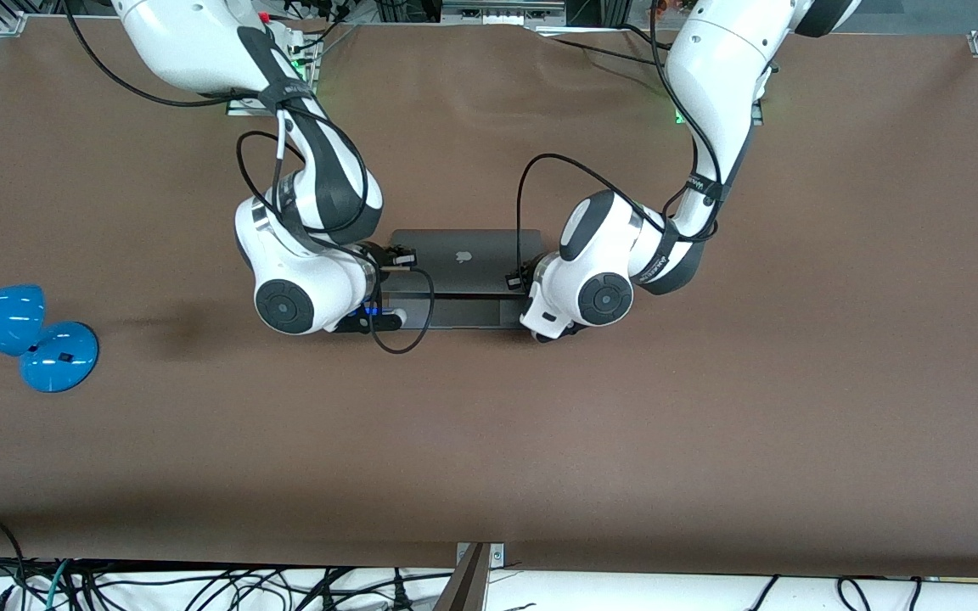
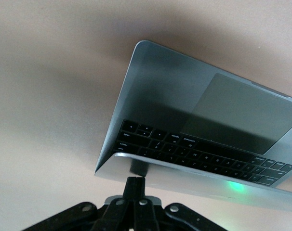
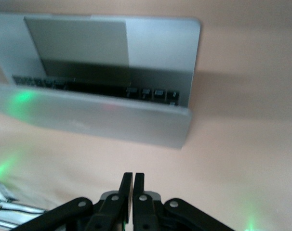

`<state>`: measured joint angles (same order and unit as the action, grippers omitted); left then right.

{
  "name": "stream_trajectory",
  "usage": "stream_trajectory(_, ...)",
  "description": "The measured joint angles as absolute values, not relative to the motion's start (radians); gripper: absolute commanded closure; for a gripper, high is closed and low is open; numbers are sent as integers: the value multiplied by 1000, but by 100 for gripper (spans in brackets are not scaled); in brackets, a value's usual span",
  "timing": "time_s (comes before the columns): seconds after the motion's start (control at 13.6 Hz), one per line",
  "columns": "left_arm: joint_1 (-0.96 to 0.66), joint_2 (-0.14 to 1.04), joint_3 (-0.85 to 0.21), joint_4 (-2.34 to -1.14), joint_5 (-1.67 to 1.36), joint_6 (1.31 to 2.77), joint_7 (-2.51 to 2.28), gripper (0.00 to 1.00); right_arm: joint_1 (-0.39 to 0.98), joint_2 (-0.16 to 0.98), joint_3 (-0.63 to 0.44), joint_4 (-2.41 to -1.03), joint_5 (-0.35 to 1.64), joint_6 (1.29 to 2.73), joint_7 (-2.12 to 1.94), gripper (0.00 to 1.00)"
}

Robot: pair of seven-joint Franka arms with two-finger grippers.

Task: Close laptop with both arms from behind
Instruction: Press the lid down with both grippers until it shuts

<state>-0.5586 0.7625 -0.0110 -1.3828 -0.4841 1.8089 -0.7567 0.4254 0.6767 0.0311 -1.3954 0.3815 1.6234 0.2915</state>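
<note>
The space-grey laptop (image 1: 463, 255) lies mid-table, its lid with the apple logo tilted low over the keyboard base (image 1: 455, 312). My left gripper (image 1: 516, 280) is at the lid's corner toward the left arm's end. In the left wrist view its fingertips (image 2: 136, 181) are shut and touch the lid's outer face, with the keyboard (image 2: 184, 149) and trackpad (image 2: 242, 110) showing under the lid. My right gripper (image 1: 387, 263) is at the lid's other corner. In the right wrist view it (image 3: 132, 176) is shut and empty, a short gap from the lid (image 3: 102, 120).
A blue desk lamp (image 1: 22, 331) stands at the right arm's end of the brown table (image 1: 489, 441). Black cables loop from both wrists beside the laptop. Cables and frame parts hang along the table's edge nearest the front camera.
</note>
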Motion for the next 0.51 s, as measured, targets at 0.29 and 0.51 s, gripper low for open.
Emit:
stream_trajectory(0.29,-559,771,-11,-1383,-484,1833,-757,100,403,713,24,-1393,381,1672,247,93)
stream_trajectory(0.51,-559,775,-11,-1383,-484,1841,-757,100,404,714,24,-1375,381,1686,246,93)
